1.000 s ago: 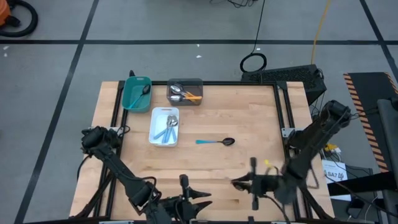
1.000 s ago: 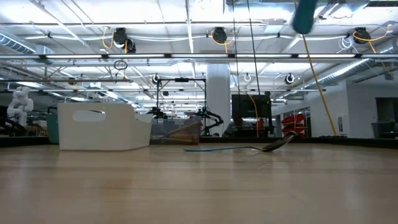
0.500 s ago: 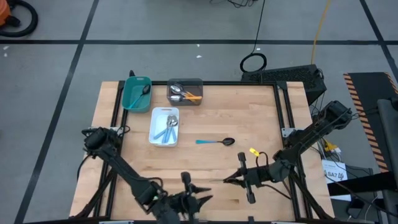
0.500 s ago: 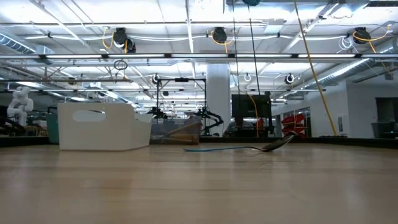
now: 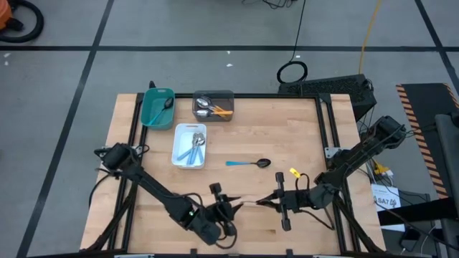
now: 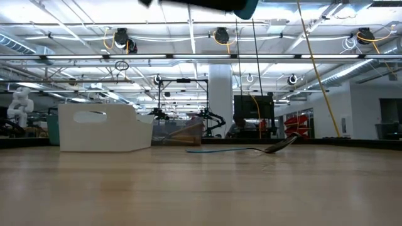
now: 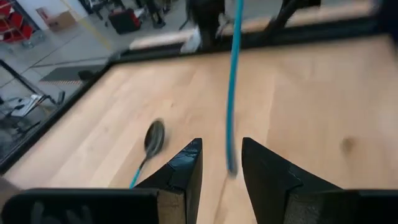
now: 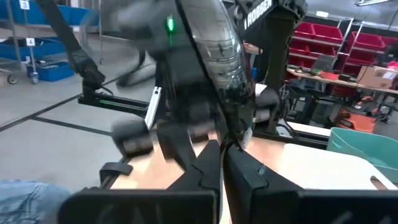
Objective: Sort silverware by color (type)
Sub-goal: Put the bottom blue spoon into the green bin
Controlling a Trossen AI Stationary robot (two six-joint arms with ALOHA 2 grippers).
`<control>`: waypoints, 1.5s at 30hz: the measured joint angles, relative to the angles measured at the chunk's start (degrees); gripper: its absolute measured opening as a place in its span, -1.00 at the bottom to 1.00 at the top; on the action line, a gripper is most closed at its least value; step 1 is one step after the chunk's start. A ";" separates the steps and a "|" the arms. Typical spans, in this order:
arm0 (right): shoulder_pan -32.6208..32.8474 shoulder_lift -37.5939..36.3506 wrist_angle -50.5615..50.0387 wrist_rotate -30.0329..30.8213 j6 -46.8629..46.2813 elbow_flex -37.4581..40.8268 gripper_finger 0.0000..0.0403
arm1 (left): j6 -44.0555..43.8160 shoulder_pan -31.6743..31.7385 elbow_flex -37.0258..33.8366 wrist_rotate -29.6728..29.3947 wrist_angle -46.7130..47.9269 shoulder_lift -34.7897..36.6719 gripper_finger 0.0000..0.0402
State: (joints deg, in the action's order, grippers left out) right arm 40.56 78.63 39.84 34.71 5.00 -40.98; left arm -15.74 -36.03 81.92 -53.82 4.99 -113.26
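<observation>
Spoon: lies alone mid-worktop; others already sit in trays.
Handling: likely light, stiff, slippery; take the thin blue handle.
Left pincer: fingers apart, empty.
Right pincer: fingers together, holding a thin rod.

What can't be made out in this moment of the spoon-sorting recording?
- Teal tray contents: high view, too small to tell beyond one dark piece.
- Grey tray spoon count: high view, overlapping and tiny.
- White tray contents: low view, its wall hides them.
- Left gripper: whether it holds the blue rod, left wrist view, blurred.
</observation>
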 joint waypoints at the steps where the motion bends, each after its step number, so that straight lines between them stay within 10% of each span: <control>1: 0.00 0.00 0.04 0.03 0.22 0.01 -1.00 | -0.55 0.32 -1.16 0.39 0.27 -0.03 -0.44; 11: 0.03 0.02 -1.10 -0.09 -0.23 -0.03 -1.00 | -0.69 -2.24 -18.01 1.38 -5.92 13.61 -0.44; 19: -0.77 0.00 -0.59 -0.06 -0.37 -0.03 -1.00 | 7.15 -2.12 -39.17 6.38 -42.58 20.01 -0.44; 31: -2.25 0.02 -2.27 -0.26 -1.34 -0.03 -1.00 | -5.16 0.24 -30.29 7.10 -12.27 19.98 -0.44; 45: -2.25 0.02 -2.34 -0.48 -2.36 -0.03 -0.99 | 2.05 2.14 -27.81 19.24 -27.66 13.61 -0.43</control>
State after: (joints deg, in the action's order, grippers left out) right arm 38.30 78.65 37.50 34.24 2.63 -41.01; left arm -13.69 -33.89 54.11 -34.58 -22.67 -99.65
